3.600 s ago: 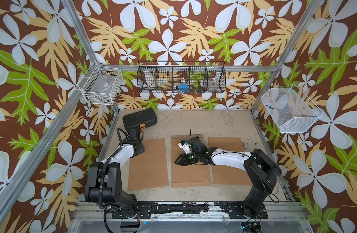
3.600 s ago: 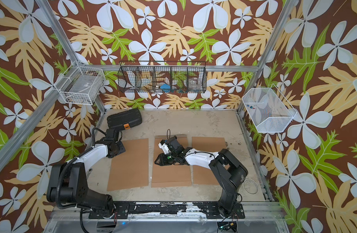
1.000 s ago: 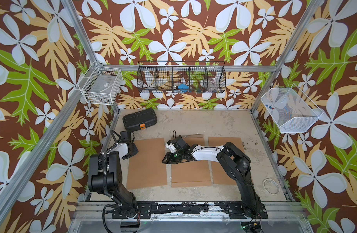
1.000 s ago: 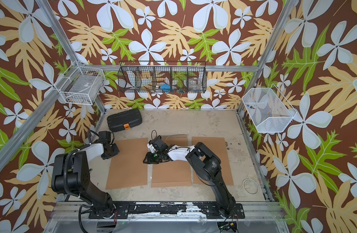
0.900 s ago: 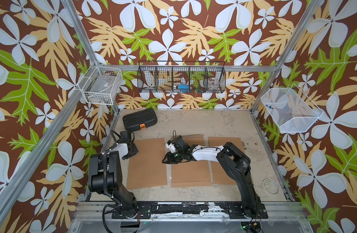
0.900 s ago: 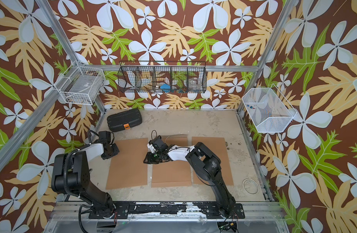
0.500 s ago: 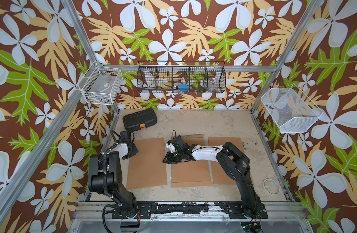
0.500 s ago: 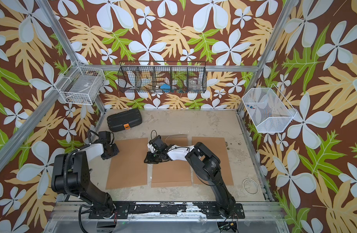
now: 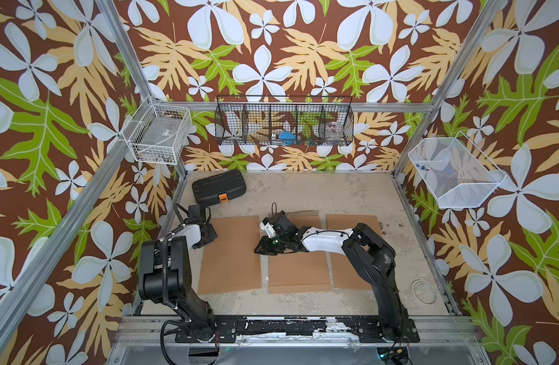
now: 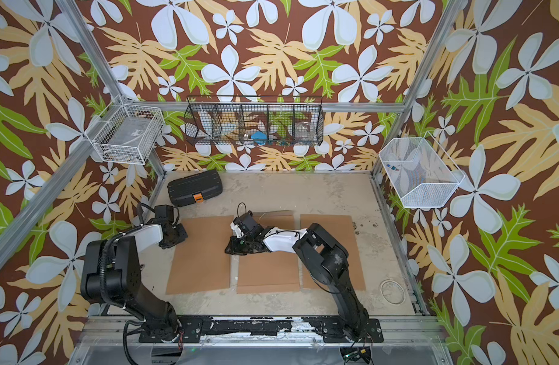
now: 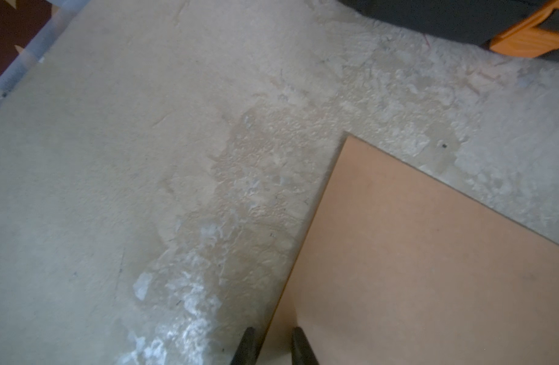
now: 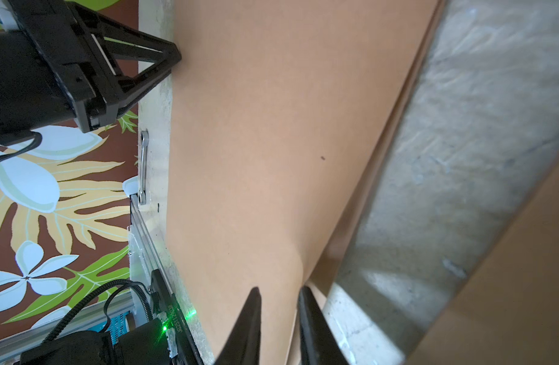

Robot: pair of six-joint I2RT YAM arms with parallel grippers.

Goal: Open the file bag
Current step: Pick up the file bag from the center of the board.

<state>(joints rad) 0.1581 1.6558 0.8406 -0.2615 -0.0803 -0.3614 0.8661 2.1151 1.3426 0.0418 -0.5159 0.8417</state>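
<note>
Three flat brown file bags lie side by side on the table. Both grippers are at the leftmost file bag point(image 9: 230, 252) point(image 10: 202, 256). My left gripper point(image 9: 210, 235) point(image 10: 181, 236) sits at its far left corner; in the left wrist view its jaws point(image 11: 271, 343) pinch the bag's left edge point(image 11: 429, 252), and the paper puckers there. My right gripper point(image 9: 259, 249) point(image 10: 229, 249) is at the bag's right edge. In the right wrist view its jaws point(image 12: 279, 303) are part open at the raised upper sheet point(image 12: 256, 158), with a lower layer showing beneath.
The middle file bag point(image 9: 298, 271) and the right one point(image 9: 350, 271) lie under the right arm. A black case with an orange latch point(image 9: 218, 189) sits at the back left. Wire baskets point(image 9: 284, 124) hang on the walls. A thin ring point(image 9: 425, 292) lies front right.
The right gripper moved from the middle bag to the left bag's right edge and narrowed its jaws at the sheet. The left gripper came down at the bag's corner.
</note>
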